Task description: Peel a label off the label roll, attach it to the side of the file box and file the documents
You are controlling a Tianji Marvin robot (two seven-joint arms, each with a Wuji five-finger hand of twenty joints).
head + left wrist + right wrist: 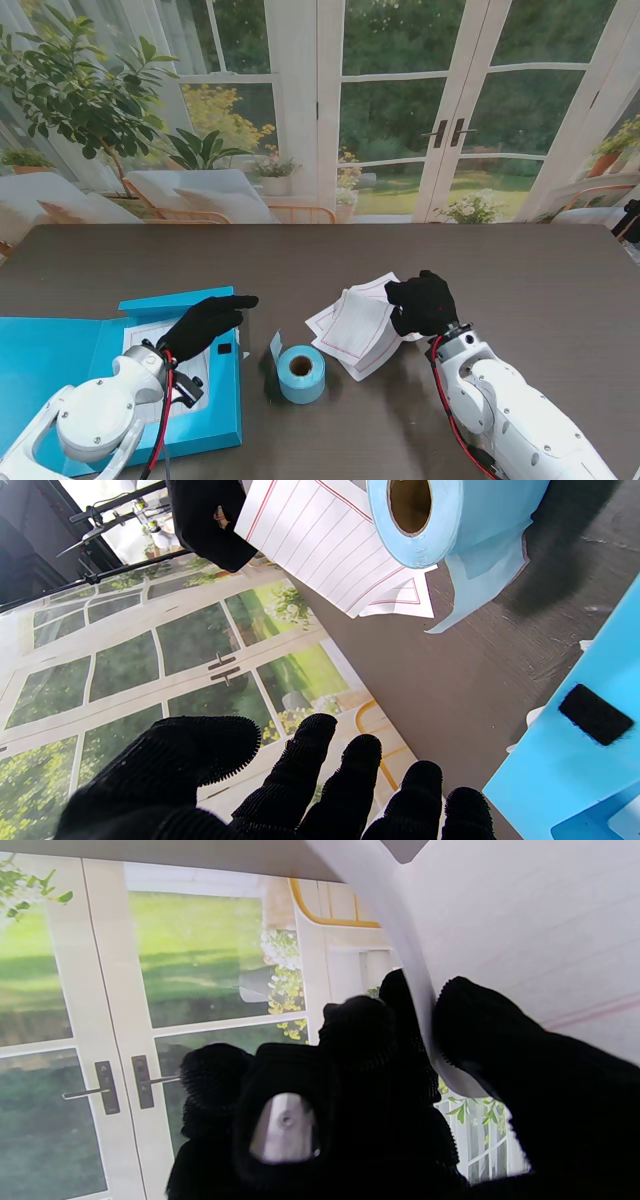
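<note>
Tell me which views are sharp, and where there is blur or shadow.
Stand view: evenly lit, sharp. Left wrist view: the label roll is crisp and casts a dark shadow on the table. Right wrist view: the documents are washed out and soft, the fingers slightly blurred.

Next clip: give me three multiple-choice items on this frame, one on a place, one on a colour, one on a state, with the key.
1. Where does the label roll stand?
A. between the file box and the documents
B. inside the box
C. at the far table edge

2. What colour is the roll?
A. red
B. light blue
C. green

3. What is the right hand doing?
A. resting open on the table
B. gripping the roll
C. pinching the documents

Key: 1 A, the stand view shows it between them; 2 B, blue around a brown core; 3 C, the fingers clamp the sheets, while the left hand is open.
</note>
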